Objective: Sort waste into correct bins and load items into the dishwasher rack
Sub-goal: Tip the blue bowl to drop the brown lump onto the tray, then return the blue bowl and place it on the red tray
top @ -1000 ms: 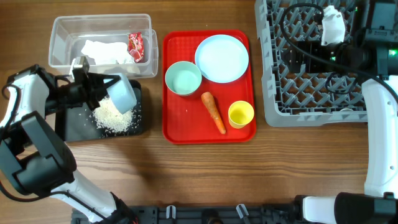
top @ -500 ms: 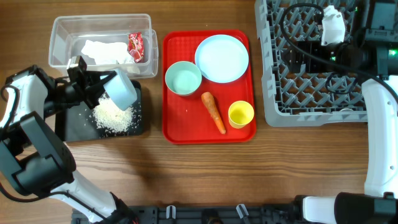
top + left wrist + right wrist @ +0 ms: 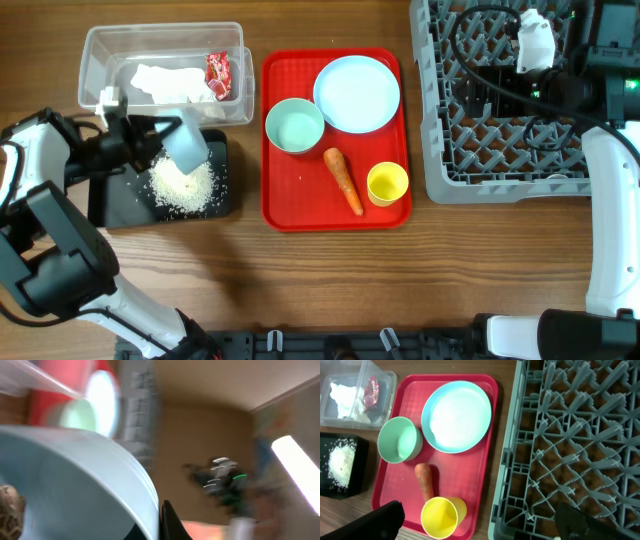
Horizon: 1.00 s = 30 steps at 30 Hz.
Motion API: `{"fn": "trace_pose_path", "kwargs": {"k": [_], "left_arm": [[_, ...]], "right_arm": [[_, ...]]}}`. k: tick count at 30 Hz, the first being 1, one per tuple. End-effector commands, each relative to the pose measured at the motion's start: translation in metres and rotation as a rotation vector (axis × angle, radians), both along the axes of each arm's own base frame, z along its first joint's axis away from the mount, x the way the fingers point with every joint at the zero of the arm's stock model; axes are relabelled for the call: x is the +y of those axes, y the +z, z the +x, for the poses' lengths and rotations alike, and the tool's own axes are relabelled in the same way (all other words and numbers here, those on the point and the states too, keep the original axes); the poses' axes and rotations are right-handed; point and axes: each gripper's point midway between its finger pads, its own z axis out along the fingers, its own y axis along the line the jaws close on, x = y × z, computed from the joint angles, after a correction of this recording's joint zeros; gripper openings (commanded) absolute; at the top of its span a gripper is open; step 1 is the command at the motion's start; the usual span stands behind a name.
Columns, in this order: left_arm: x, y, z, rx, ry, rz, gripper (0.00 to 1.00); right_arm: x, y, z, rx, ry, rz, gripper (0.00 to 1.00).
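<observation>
Light blue bowl tipped over the black tray.
Left fingers clench its rim from the left, and its mouth faces left, back toward the gripper. Right fingers are spread and empty above the dishwasher rack.

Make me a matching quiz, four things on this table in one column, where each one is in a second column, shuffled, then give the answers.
Things
1. small red shiny wrapper
2. white rice grains
3. orange carrot
4. light blue bowl

Places
A. held in the left gripper
B. on the flat red plastic tray
C. in the clear rectangular plastic tub
D. on the shallow black rectangular tray

Pairs: 1-C, 2-D, 3-B, 4-A
</observation>
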Motion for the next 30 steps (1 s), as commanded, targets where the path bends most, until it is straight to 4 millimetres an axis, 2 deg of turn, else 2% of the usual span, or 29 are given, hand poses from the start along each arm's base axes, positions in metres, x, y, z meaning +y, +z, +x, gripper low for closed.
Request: {"fn": "trace_pose_path", "kwargs": {"k": [1, 5, 9, 14, 17, 23, 27, 30], "left_arm": [[0.008, -0.047, -0.015, -0.011, -0.135, 0.323, 0.04], [0.005, -0.039, -0.015, -0.006, -0.118, 0.268, 0.04], [-0.004, -0.010, -0.010, -0.087, -0.073, 0.123, 0.04], [-0.006, 0.015, -0.007, -0.047, -0.006, -0.039, 0.04], [-0.006, 0.016, -0.006, 0.037, 0.011, -0.089, 0.04], [-0.010, 0.018, -0.006, 0.021, -0.003, -0.080, 0.04], [-0.030, 0.031, -0.009, -0.086, -0.067, -0.022, 0.04], [-0.057, 0.049, -0.016, -0.223, -0.162, 0.050, 0.04]], "right_arm": [[-0.002, -0.002, 0.004, 0.008, -0.009, -0.001, 1.00], [-0.002, -0.002, 0.004, 0.008, -0.009, -0.001, 1.00], [-0.002, -0.002, 0.003, 0.009, -0.010, -0.002, 1.00], [-0.002, -0.003, 0.003, 0.009, -0.010, -0.001, 1.00], [-0.002, -0.002, 0.003, 0.009, -0.010, -0.001, 1.00], [-0.002, -0.002, 0.004, 0.006, -0.010, -0.001, 1.00], [-0.001, -0.002, 0.004, 0.007, -0.009, -0.002, 1.00], [-0.001, -0.002, 0.004, 0.007, -0.008, -0.002, 1.00]]}}
